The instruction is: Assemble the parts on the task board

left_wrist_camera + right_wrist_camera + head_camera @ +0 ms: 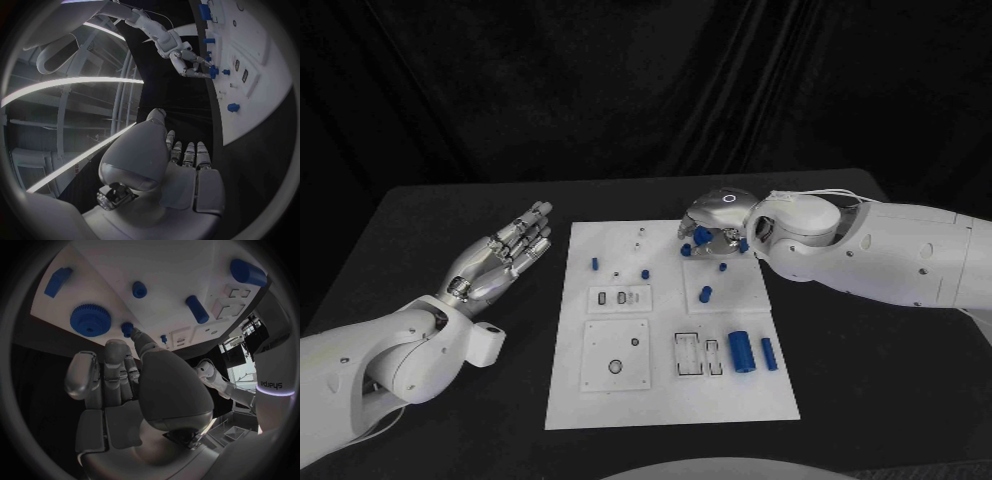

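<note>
I am working the right hand [715, 228] at the board's [668, 400] far edge; its fingertip [132, 332] is touching a small peg [127, 329] beside the gear [91, 319], though I cannot tell whether it is pinching it; seating that peg looks like the step in hand, calling next for a firm pinch; the left hand [502, 256] is hovering spread, holding nothing, beside the board; the tabletop [459, 215] is black, dark curtains [589, 80] hanging behind.
</note>
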`<state>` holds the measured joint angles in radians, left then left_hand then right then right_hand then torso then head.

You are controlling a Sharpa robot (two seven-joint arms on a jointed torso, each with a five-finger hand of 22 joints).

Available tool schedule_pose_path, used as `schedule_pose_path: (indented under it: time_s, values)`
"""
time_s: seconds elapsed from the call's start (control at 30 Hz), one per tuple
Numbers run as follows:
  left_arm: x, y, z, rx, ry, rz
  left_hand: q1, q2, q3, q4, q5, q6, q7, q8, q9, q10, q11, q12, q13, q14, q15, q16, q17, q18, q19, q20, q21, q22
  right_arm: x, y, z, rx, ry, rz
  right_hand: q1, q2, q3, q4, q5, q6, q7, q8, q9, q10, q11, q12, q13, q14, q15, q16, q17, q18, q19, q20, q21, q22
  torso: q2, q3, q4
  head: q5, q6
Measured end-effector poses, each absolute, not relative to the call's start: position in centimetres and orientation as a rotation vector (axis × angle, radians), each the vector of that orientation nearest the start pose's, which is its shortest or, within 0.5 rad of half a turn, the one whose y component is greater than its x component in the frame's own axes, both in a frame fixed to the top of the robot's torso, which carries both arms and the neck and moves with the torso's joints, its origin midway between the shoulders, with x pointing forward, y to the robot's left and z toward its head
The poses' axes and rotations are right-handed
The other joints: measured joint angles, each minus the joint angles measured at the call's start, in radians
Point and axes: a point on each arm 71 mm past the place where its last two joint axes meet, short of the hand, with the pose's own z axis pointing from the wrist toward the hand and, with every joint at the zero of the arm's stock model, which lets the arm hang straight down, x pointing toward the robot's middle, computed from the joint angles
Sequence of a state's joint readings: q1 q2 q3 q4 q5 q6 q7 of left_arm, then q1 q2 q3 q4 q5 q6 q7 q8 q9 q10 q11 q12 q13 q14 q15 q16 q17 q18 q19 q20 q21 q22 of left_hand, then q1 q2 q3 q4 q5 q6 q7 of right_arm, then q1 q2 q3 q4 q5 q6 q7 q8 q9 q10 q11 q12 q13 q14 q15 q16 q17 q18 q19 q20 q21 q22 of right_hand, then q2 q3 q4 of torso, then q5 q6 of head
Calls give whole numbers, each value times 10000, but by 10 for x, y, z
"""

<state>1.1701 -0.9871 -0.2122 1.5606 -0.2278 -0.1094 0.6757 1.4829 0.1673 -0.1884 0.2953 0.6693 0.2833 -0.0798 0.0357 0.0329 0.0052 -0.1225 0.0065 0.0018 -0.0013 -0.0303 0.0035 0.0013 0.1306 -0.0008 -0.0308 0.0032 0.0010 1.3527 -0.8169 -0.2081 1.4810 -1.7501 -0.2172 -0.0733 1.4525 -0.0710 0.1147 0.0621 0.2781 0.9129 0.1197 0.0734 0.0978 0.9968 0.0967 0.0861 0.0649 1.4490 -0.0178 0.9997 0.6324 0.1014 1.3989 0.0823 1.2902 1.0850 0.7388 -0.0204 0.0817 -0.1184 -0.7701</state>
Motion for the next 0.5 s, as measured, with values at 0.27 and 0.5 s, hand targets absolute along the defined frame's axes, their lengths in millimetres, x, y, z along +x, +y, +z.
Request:
schedule_pose_path:
  time_s: [0.27,0.5]
  values:
    - [440,255,-227,-7735,14936,-16712,67,67,4,-4,29,-49,49,0,0,-68,67,0,-8,0,1,0,2,1,0,0,0,1,496,-193,-184,-6067,16370,4353,-42,43,57,52,0,34,35,0,-13,69,-15,0,0,1,72,40,41,0,20,24,40,41,-18,-8,6,-8,-50]
    - [441,254,-228,-7711,14959,-16734,67,67,30,-30,48,-84,85,0,-1,-37,103,0,-9,0,1,0,4,3,0,1,0,2,497,-191,-190,-6133,16416,4441,-67,68,199,58,0,142,73,41,-22,242,-15,68,7,1,72,155,128,2,0,73,74,111,-32,-19,7,-2,-86]
